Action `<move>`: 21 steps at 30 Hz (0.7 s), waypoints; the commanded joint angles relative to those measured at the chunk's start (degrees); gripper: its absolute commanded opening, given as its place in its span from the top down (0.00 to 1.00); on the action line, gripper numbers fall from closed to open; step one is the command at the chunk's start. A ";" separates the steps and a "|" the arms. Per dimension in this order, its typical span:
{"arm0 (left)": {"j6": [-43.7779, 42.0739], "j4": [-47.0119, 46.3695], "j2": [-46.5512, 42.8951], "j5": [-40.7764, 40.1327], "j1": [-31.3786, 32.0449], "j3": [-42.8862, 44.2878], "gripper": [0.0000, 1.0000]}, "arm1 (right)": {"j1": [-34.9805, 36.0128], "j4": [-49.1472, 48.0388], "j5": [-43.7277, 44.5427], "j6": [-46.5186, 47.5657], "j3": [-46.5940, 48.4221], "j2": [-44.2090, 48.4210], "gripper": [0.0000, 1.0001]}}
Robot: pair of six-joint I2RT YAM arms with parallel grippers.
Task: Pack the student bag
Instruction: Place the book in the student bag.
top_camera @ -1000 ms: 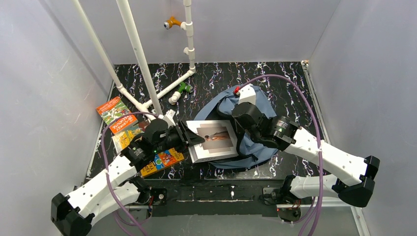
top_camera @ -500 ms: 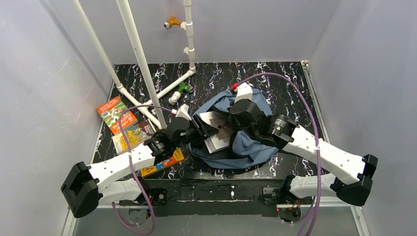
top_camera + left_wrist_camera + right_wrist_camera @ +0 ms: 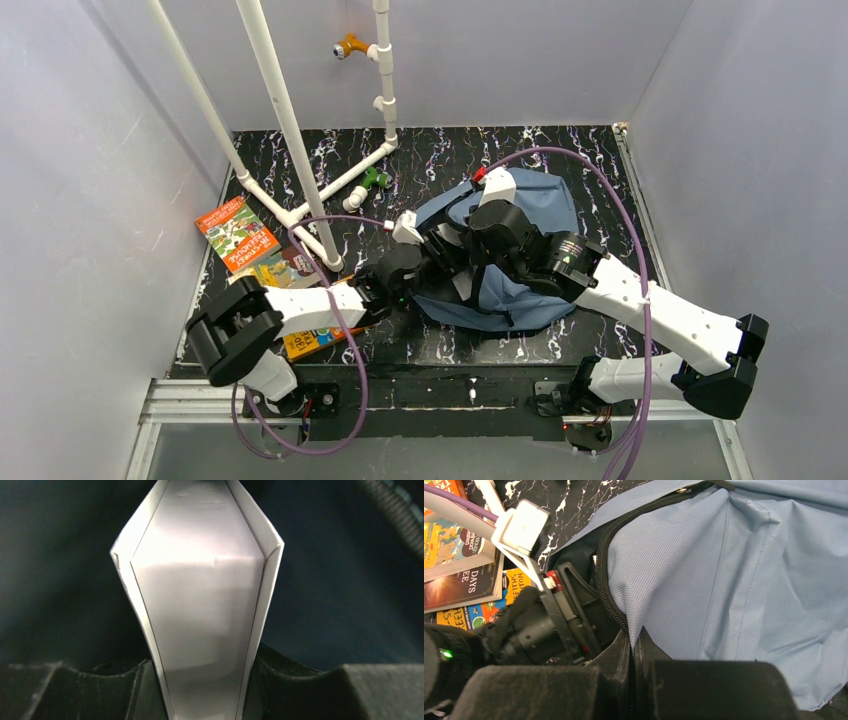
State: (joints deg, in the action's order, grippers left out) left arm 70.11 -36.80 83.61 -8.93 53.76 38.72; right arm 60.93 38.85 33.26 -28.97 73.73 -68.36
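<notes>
white book (image 3: 200, 610) now inside student bag (image 3: 749, 580), clamped by left gripper (image 3: 202, 690); right gripper (image 3: 634, 655) pinches bag edge.

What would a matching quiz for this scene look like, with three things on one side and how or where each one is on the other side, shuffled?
Things:
1. left gripper
2. right gripper
3. orange book

States:
A. lying on the table, outside the bag
B. pinching the student bag fabric by its zipper
C. clamped on the white book inside the bag's opening

Pairs: 1-C, 2-B, 3-A
</notes>
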 commanded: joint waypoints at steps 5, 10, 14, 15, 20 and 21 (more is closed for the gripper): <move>-1.22 -18.30 14.14 3.69 1.43 10.50 1.00 | 0.27 -4.14 -1.26 -2.11 2.95 2.17 0.99; -3.88 -18.25 15.06 7.12 2.32 9.93 1.00 | -0.31 -1.99 1.45 2.05 5.14 3.03 0.99; -4.99 -16.78 9.91 7.25 2.62 2.97 1.00 | -5.41 0.89 1.05 6.59 6.17 2.92 0.99; -4.53 -16.41 8.28 7.02 2.61 0.55 1.00 | -7.43 0.57 -1.61 7.72 5.91 3.03 0.99; -5.34 -13.49 -0.83 7.91 2.61 -8.05 1.00 | -17.89 -0.83 -12.47 10.85 4.27 2.27 0.99; -6.23 -11.85 -2.68 8.72 2.54 -8.42 1.00 | -19.19 -1.39 -15.58 11.73 4.07 1.89 0.99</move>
State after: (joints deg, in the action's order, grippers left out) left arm 67.02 -50.63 88.84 -2.31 56.01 32.95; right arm 47.05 43.57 26.98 -21.93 75.70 -67.33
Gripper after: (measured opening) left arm 0.410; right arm 0.068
